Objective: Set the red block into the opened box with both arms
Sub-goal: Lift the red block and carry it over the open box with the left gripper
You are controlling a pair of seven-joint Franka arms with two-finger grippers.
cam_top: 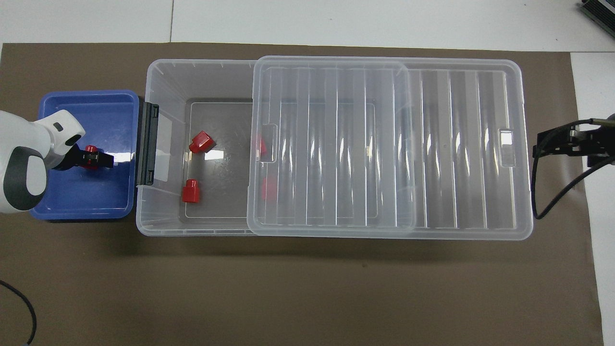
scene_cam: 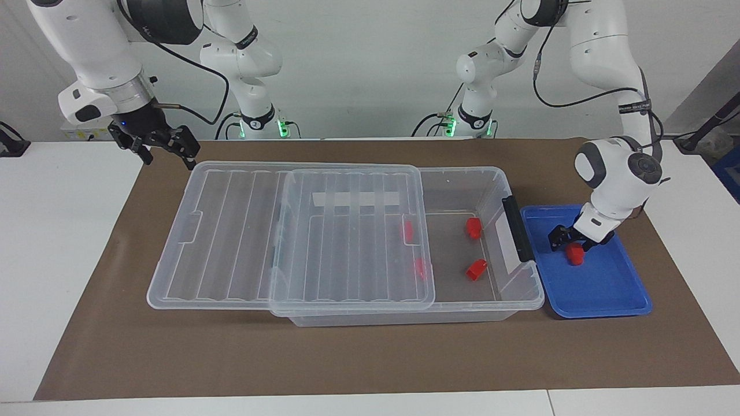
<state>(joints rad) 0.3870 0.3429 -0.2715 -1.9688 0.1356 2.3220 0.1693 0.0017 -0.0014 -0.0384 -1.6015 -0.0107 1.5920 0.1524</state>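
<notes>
Facing view, three o'clock: left gripper (scene_cam: 569, 245) down inside the blue tray (scene_cam: 607, 294), set right at the red block (scene_cam: 575, 253). Block low in the tray, on or just off its floor, toward the box end. The jaws are still apart, not yet clamped on it.

Centre: clear box (scene_cam: 509, 185) lengthwise on the brown mat (scene_cam: 370, 358), dark handle (scene_cam: 517, 228) just beside the tray. Ribbed lid (scene_cam: 231, 231) slid toward nine o'clock – overhanging the box at that end, baring the part next to the handle.

Four more red blocks on the box floor: two in the bared part (scene_cam: 474, 227) (scene_cam: 476, 269), two seen dimly through the lid's edge (scene_cam: 408, 231) (scene_cam: 420, 267).

Ten o'clock: right gripper (scene_cam: 165, 150) up in the air over the mat, near the lid's corner, holding nothing – waiting. Its jaws are open too.

Overhead view, nine o'clock: same block showing red at the left gripper's tip, above the tray's middle.
</notes>
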